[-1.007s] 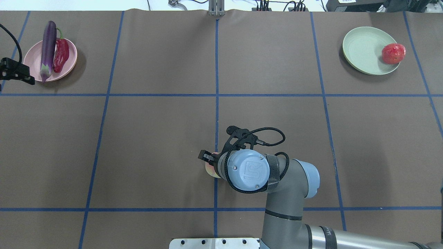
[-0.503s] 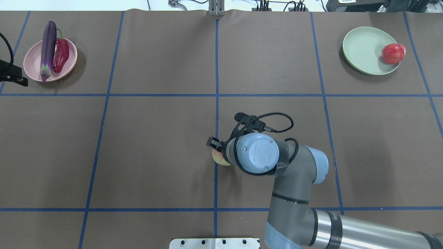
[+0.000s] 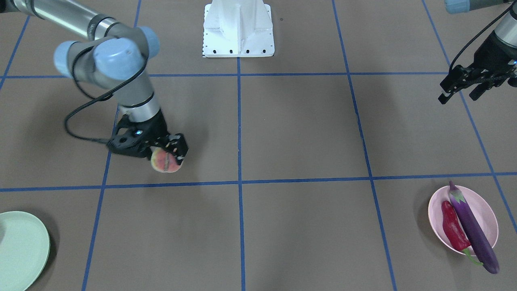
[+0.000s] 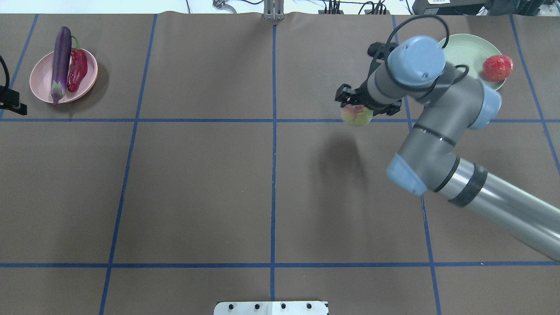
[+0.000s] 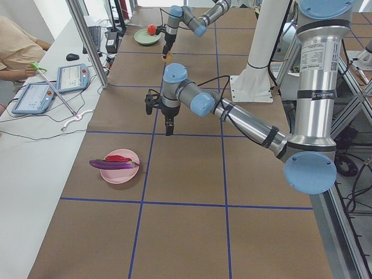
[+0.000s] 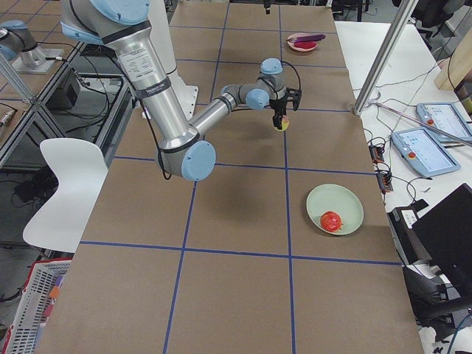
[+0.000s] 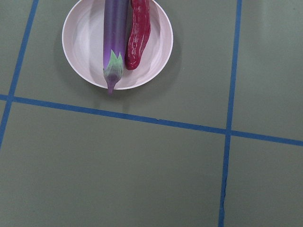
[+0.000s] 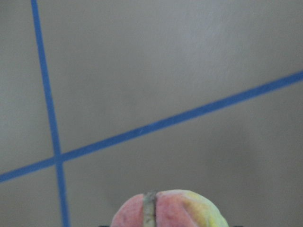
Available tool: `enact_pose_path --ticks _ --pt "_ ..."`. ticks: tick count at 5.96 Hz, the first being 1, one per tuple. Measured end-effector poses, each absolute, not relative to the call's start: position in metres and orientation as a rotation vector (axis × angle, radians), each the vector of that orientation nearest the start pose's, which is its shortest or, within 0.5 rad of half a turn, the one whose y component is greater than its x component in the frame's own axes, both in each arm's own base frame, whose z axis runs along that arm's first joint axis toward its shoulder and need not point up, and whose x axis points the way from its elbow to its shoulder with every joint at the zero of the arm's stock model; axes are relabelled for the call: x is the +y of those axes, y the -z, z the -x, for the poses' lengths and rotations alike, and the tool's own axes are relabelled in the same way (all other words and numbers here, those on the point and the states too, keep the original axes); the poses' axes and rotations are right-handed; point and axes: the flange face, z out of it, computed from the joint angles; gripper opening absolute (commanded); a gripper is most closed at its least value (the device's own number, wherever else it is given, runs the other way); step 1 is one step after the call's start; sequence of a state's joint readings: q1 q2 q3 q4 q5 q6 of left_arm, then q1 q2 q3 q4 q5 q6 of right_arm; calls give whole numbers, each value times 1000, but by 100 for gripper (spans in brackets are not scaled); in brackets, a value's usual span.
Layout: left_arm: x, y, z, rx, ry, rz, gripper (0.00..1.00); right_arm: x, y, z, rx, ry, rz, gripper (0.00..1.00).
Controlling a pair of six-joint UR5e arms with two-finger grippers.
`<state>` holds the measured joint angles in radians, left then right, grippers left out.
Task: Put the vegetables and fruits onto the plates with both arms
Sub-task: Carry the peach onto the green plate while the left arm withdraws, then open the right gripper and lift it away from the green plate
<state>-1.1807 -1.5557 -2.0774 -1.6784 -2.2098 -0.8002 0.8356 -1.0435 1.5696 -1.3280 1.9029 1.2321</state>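
My right gripper [image 4: 355, 104] is shut on the pale pink-yellow peach [image 4: 357, 116] and holds it above the table, left of the mint green plate [image 4: 463, 57]. The peach also shows in the front view [image 3: 164, 162] and at the bottom of the right wrist view [image 8: 168, 210]. The red pomegranate [image 4: 497, 68] lies on the green plate's right rim. The purple eggplant [image 4: 60, 59] and red chili [image 4: 77, 69] lie side by side on the pink plate [image 4: 41, 76]. My left gripper [image 3: 474, 89] is open and empty, raised beside that plate.
The white base block [image 3: 238, 28] stands at the robot's side of the table. Blue tape lines cross the brown table cover. My right arm's wrist hangs over part of the green plate. An operator and tablets [image 5: 58, 78] sit beyond the table's far edge.
My right arm has lifted the peach from the table's middle and carried it far and right, toward the green plate. My left gripper has stayed near the left edge.
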Motion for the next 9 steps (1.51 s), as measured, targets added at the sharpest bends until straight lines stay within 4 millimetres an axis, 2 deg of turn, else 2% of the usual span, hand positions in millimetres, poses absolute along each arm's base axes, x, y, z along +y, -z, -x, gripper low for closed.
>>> enact_pose_path --ticks 1,2,3,4,5,6,7,8,9 --pt "-458 -413 -104 834 189 -137 100 -631 -375 328 -752 -340 -155 0" --pt "-457 -414 -103 833 187 -139 100 -664 -420 282 -695 -357 -133 0" --pt "-457 -413 -103 833 186 -142 100 -684 -461 257 -645 -382 -111 0" --pt "-458 -410 -103 834 185 -146 100 -698 -503 246 -615 -406 -111 0" --pt "-458 -407 -103 837 183 -152 100 -706 -533 238 -601 -424 -123 0" --pt "-459 -404 -103 839 181 -158 100 -712 -548 228 -591 -443 -125 56" --pt "-459 -401 -103 841 179 -163 100 -716 -556 219 -584 -457 -123 100" --pt "-459 -400 -103 841 179 -165 100 -717 -558 217 -584 -459 -125 100" --pt "-458 -401 -102 839 180 -165 100 -718 -549 216 -602 -454 -134 100"
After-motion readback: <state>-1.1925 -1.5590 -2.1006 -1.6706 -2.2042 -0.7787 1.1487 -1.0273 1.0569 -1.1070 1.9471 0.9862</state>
